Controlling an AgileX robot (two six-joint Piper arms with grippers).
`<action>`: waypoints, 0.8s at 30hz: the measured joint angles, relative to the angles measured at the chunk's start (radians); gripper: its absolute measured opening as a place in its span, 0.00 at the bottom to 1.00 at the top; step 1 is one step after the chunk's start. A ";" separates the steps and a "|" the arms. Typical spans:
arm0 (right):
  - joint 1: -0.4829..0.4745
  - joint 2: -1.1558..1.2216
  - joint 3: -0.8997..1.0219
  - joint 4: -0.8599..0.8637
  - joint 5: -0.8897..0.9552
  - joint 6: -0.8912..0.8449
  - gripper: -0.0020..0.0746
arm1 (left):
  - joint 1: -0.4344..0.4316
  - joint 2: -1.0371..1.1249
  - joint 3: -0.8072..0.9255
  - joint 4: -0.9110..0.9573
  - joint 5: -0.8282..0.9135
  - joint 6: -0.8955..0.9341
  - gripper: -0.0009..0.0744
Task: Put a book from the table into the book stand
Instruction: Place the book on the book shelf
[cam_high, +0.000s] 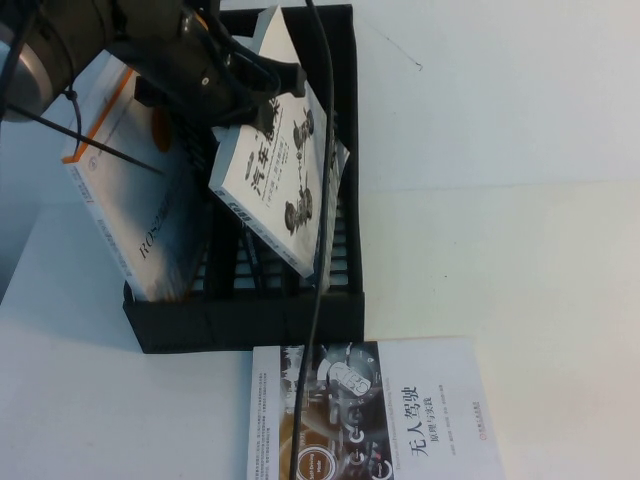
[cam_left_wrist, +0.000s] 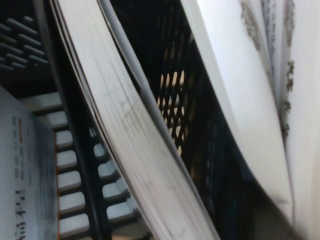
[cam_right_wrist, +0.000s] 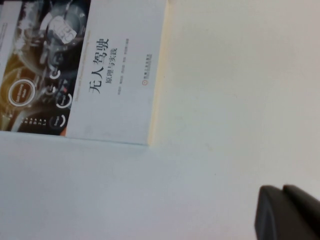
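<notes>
The black book stand (cam_high: 250, 315) lies left of centre on the white table (cam_high: 500, 200). The white book (cam_high: 283, 170) with black title and grey part pictures hangs tilted in the stand's right compartment, its lower end inside. My left gripper (cam_high: 285, 78) reaches in from the upper left and is shut on the book's top edge. In the left wrist view the book's cover (cam_left_wrist: 260, 100) is very close, its page block (cam_left_wrist: 130, 130) fans away, and the slotted walls (cam_left_wrist: 172, 105) lie behind. My right gripper (cam_right_wrist: 283, 192) is shut and empty over bare table (cam_right_wrist: 225, 100). It is out of the high view.
A thick white book with an orange stripe (cam_high: 120, 190) leans in the stand's left compartment, also in the left wrist view (cam_left_wrist: 25, 175). A book with a dark cover picture (cam_high: 375, 415) lies flat in front of the stand, also in the right wrist view (cam_right_wrist: 85, 65).
</notes>
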 joint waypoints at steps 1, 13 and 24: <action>0.000 0.000 0.000 0.000 -0.004 0.002 0.03 | -0.002 0.000 0.000 0.002 -0.002 -0.003 0.17; 0.000 -0.028 0.000 -0.053 0.045 0.009 0.03 | -0.002 -0.006 -0.010 -0.025 -0.099 0.049 0.52; 0.000 -0.215 -0.043 -0.088 0.118 -0.014 0.03 | -0.002 -0.052 -0.010 -0.017 -0.104 0.153 0.34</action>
